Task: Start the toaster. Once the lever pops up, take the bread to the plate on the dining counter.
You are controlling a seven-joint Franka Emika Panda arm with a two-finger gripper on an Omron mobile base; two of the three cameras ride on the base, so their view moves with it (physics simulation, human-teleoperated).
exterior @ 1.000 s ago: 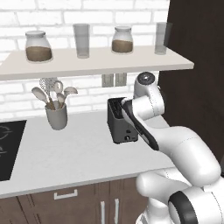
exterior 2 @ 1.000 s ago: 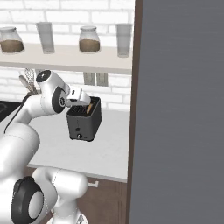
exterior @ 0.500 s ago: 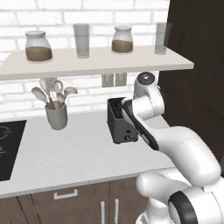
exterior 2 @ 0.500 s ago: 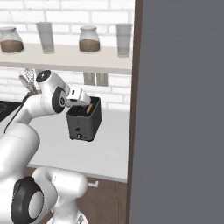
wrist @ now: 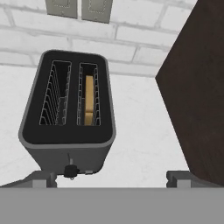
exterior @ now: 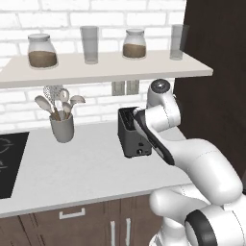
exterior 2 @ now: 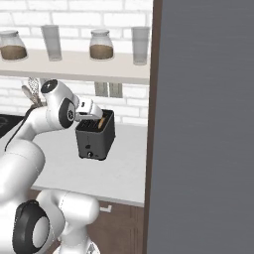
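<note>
The gripper (wrist: 111, 178), jaws spread wide and holding nothing, hangs above the toaster (wrist: 68, 111) at centre left of the hand view, likely waiting for the lever to pop up. The bread (wrist: 89, 99) sits in its right slot. Around them: white counter (exterior: 72, 168), brick wall (wrist: 144, 39).

Black toaster (exterior: 132, 134) upright on the white surface (exterior: 81, 173), just right of centre, its knob low on the near face. White arm (exterior: 192, 158) rising from the lower right, bent across the toaster's right side. Grey utensil holder (exterior: 62, 127) with spoons standing well left of the toaster, near the brick wall. Dark cooktop (exterior: 9, 163) at the far left edge. Shelf (exterior: 96, 69) above, carrying two lidded jars (exterior: 42, 50) and two glasses (exterior: 89, 44). Dark cabinet (exterior: 216, 72) at right.
</note>
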